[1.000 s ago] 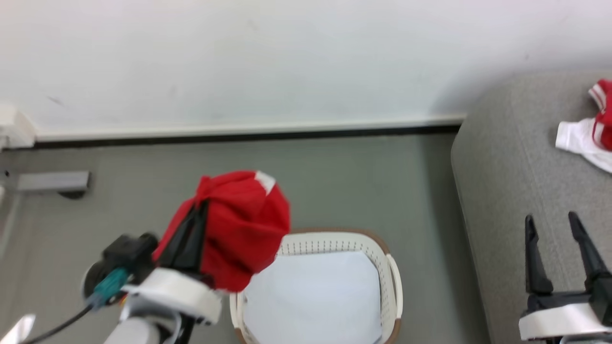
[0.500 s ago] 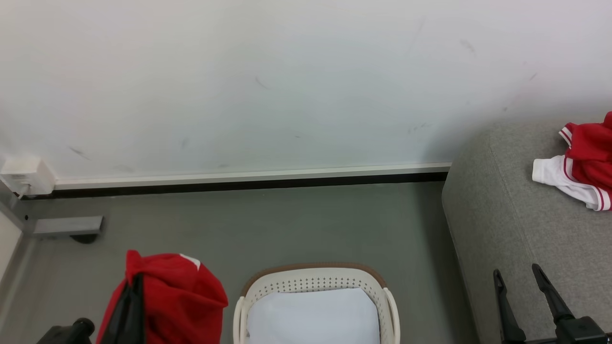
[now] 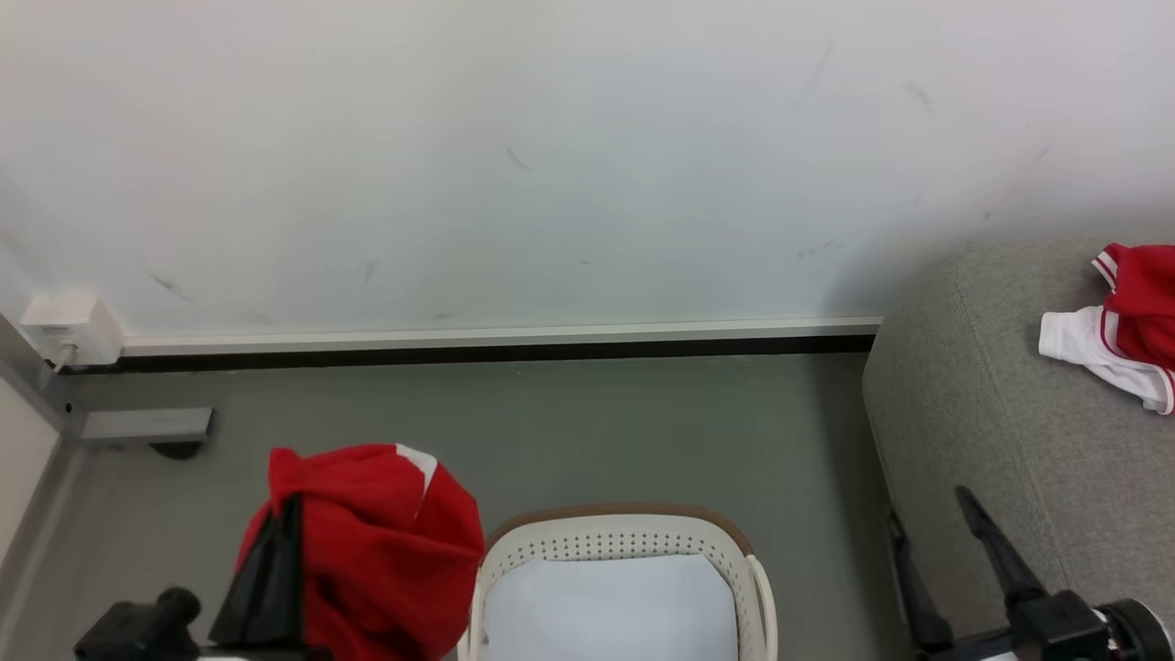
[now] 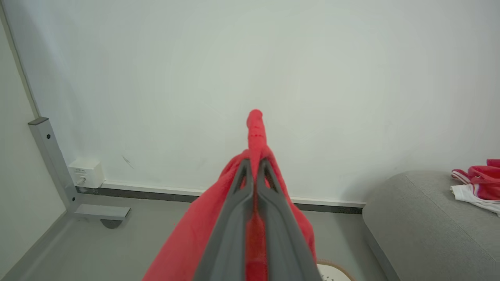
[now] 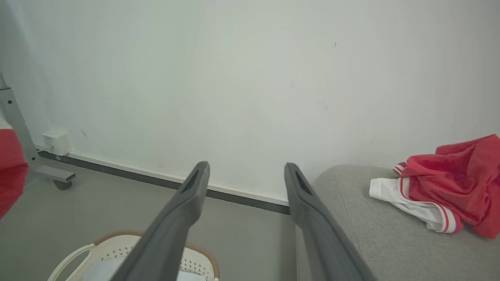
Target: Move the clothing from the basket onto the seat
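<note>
L hand (image 4: 256, 167) clamps red garment (image 3: 386, 551); cloth drapes round it.

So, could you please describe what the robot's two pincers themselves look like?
The right pincer and the left pincer are alike: each has two long, slim, dark grey fingers with a matte finish, broad at the base and tapering to narrow rounded tips. Each finger has an elongated slot just below its tip. No markings or cables are visible on the fingers.
</note>
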{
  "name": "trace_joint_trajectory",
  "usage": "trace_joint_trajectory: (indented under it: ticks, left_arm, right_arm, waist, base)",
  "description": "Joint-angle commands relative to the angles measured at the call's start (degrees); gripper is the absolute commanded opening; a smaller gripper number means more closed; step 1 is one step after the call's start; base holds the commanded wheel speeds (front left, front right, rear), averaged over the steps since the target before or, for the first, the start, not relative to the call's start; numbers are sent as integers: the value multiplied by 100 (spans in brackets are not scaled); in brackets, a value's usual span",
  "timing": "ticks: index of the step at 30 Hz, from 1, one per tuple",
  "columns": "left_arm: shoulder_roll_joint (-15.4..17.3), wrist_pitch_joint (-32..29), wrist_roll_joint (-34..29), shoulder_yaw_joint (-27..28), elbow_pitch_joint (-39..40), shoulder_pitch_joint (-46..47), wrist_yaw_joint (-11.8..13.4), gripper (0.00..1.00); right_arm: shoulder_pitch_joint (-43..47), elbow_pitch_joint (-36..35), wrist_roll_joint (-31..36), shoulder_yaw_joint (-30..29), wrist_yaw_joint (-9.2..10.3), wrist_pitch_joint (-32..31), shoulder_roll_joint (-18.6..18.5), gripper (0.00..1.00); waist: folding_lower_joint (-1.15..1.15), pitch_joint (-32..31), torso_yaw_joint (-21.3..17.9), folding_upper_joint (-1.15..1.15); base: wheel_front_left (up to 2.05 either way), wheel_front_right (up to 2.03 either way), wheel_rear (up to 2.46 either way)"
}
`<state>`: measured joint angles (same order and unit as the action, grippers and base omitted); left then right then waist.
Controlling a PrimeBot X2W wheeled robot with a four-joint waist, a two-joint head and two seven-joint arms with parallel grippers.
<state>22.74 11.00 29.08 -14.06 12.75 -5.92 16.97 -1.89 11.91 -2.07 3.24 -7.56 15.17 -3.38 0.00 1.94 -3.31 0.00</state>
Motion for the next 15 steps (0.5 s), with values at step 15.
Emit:
trace_joint_trajectory:
  ticks: [15]
  left_arm:
    - [110, -961, -431, -1008, 526, 1212, -564, 0]
  right_arm:
    - [-1516, -520, -1315, 3409, 15, -88, -871, 100]
  waist:
    - [0, 72, -45, 0]
  base:
    - [0, 0, 0]
